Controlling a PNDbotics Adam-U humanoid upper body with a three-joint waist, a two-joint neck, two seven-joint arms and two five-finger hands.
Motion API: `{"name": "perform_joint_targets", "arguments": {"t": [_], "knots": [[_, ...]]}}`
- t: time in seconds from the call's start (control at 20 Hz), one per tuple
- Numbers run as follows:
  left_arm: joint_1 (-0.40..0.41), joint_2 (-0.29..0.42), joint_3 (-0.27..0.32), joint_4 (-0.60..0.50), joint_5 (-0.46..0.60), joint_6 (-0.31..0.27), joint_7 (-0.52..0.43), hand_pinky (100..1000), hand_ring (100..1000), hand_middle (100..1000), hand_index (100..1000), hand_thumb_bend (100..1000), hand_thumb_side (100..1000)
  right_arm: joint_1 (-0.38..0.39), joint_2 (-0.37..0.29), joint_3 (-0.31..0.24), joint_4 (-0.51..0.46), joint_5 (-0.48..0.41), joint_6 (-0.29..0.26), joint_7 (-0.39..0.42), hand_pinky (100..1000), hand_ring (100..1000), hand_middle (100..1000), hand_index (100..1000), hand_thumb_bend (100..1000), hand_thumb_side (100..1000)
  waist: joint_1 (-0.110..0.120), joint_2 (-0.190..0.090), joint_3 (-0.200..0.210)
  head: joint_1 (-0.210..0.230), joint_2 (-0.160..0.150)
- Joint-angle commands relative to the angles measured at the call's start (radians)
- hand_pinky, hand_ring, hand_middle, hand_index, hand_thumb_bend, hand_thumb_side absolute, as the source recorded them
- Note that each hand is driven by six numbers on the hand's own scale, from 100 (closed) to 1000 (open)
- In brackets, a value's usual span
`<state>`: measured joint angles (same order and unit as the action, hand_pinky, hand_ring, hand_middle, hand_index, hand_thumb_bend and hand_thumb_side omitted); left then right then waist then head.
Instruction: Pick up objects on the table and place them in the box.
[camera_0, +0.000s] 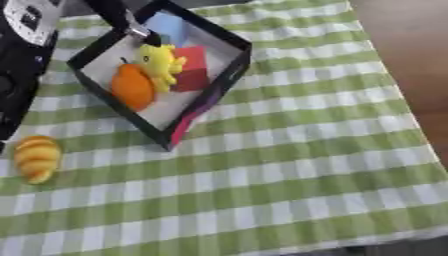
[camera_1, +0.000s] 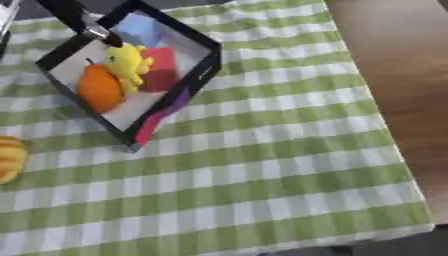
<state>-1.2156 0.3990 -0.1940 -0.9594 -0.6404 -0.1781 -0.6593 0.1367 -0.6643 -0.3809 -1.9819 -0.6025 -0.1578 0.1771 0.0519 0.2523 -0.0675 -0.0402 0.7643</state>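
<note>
A black box (camera_0: 214, 87) with a white floor stands on the checked cloth at upper left. Inside it lie an orange fruit (camera_0: 132, 86), a yellow duck toy (camera_0: 160, 62), a red block (camera_0: 192, 67) and a blue block (camera_0: 168, 26). A golden croissant (camera_0: 36, 158) lies on the cloth at the left edge, below the box. My left hand (camera_0: 129, 25) comes in from the top left over the box's far corner, and its dark tip sits just above the duck toy. My right hand shows in neither view.
My left arm (camera_0: 24, 45), black and silver, fills the upper left corner beside the box. The green and white cloth (camera_0: 289, 170) covers the table. Bare brown wood (camera_1: 394, 75) runs down the right side, and the cloth's front edge lies near the bottom.
</note>
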Motion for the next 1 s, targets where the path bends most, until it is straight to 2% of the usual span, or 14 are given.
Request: {"name": "perform_joint_targets", "arguments": {"t": [0.05, 0.15, 0.2, 0.4, 0.6, 0.85, 1.0], "knots": [[-0.016, 0.043, 0.014, -0.038, 0.024, 0.01, 0.008, 906, 871, 846, 912, 731, 346, 0.006, -0.033, -0.01, -0.018, 0.004, -0.006, 0.001, 790, 718, 704, 843, 100, 525, -0.011, -0.042, 0.004, -0.004, -0.005], [-0.009, 0.065, 0.015, -0.066, 0.053, 0.017, 0.017, 899, 863, 840, 912, 693, 329, 0.01, -0.032, -0.012, -0.018, 0.005, -0.006, -0.002, 790, 718, 704, 843, 100, 526, -0.011, -0.045, 0.014, -0.005, -0.007], [-0.003, 0.081, 0.014, -0.083, 0.069, 0.024, 0.026, 878, 839, 816, 903, 656, 253, 0.013, -0.033, -0.013, -0.018, 0.005, -0.007, -0.003, 790, 718, 704, 843, 100, 525, -0.011, -0.046, 0.021, -0.007, -0.007], [0.061, 0.198, -0.022, -0.215, 0.158, 0.072, 0.092, 866, 811, 789, 905, 676, 233, 0.027, -0.034, -0.02, -0.018, 0.008, -0.014, -0.007, 790, 718, 705, 843, 100, 525, -0.011, -0.052, 0.052, -0.016, -0.001], [0.085, 0.236, -0.045, -0.283, 0.2, 0.121, 0.107, 861, 809, 801, 900, 686, 225, 0.03, -0.034, -0.021, -0.018, 0.01, -0.017, -0.008, 790, 719, 705, 844, 100, 524, -0.01, -0.052, 0.057, -0.017, 0.0], [0.179, 0.33, -0.104, -0.351, 0.231, 0.14, 0.123, 854, 806, 805, 866, 643, 278, 0.076, -0.015, -0.051, -0.018, 0.031, -0.038, -0.028, 790, 719, 705, 844, 100, 524, -0.016, -0.051, 0.131, -0.077, -0.007], [0.249, 0.401, -0.113, -0.417, 0.274, 0.15, 0.115, 851, 800, 803, 871, 618, 318, 0.079, -0.007, -0.058, -0.018, 0.032, -0.05, -0.037, 790, 720, 706, 844, 100, 525, -0.022, -0.045, 0.142, -0.081, -0.013]]}}
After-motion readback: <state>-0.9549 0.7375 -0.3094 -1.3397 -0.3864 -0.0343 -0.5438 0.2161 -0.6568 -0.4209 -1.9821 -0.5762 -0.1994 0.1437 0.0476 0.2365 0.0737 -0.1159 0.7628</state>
